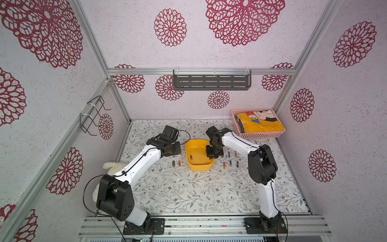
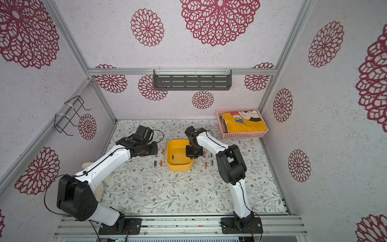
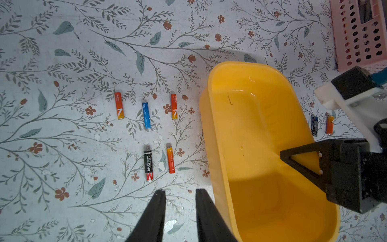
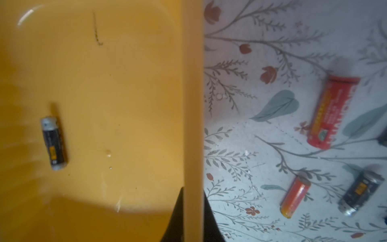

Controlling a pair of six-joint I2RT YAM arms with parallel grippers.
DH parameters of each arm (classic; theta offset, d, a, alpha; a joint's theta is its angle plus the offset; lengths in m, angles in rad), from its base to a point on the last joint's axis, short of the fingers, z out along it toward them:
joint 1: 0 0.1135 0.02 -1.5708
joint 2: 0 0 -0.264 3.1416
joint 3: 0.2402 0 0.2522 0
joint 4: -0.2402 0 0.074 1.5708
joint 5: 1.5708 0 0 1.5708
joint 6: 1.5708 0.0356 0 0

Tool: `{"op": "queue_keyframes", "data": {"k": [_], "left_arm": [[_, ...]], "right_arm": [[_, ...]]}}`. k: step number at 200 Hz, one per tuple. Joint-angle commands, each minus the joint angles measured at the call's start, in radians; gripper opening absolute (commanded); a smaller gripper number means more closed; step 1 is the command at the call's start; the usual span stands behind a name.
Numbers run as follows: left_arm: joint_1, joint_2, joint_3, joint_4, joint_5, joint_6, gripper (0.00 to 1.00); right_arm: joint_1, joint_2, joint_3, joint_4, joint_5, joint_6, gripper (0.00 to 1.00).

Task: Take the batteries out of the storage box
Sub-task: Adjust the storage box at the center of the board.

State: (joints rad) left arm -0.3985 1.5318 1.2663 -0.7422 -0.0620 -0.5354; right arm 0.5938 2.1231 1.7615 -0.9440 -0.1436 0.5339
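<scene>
Pinching a long wall of the shallow yellow-orange plastic storage box (image 4: 193,94), your right gripper (image 4: 193,194) is clamped on it. One slim black battery (image 4: 54,144) lies inside; the other batteries (image 3: 146,115) lie on the floral table (image 3: 62,62). Your left gripper (image 3: 180,191) hovers alongside, fingers apart, empty.

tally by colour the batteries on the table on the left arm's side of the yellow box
orange batteries: 3
blue battery: 1
black battery: 1
total beside the storage box: 5
</scene>
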Motion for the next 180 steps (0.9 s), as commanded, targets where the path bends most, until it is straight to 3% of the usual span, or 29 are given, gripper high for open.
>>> {"op": "queue_keyframes", "data": {"k": [1, 31, 57, 89, 161, 180], "left_arm": [[0.01, 0.021, 0.032, -0.016, -0.007, 0.015, 0.26], [0.012, 0.045, 0.076, -0.058, -0.009, 0.028, 0.27], [0.013, 0.036, 0.076, -0.059, -0.025, 0.03, 0.27], [0.014, 0.042, 0.079, -0.057, -0.025, 0.036, 0.28], [0.021, 0.08, 0.13, -0.096, -0.021, 0.032, 0.29], [0.021, 0.086, 0.119, -0.079, -0.02, 0.031, 0.29]], "right_arm": [[0.005, 0.003, 0.002, -0.089, -0.029, 0.018, 0.0], [0.008, -0.02, 0.082, -0.16, -0.05, 0.026, 0.0], [0.009, -0.041, 0.145, -0.239, 0.002, 0.032, 0.0], [0.018, -0.052, 0.089, -0.245, 0.022, 0.025, 0.0], [0.04, -0.023, 0.157, -0.297, 0.072, 0.025, 0.0], [0.047, -0.061, 0.067, -0.182, 0.068, 0.0, 0.0]]}}
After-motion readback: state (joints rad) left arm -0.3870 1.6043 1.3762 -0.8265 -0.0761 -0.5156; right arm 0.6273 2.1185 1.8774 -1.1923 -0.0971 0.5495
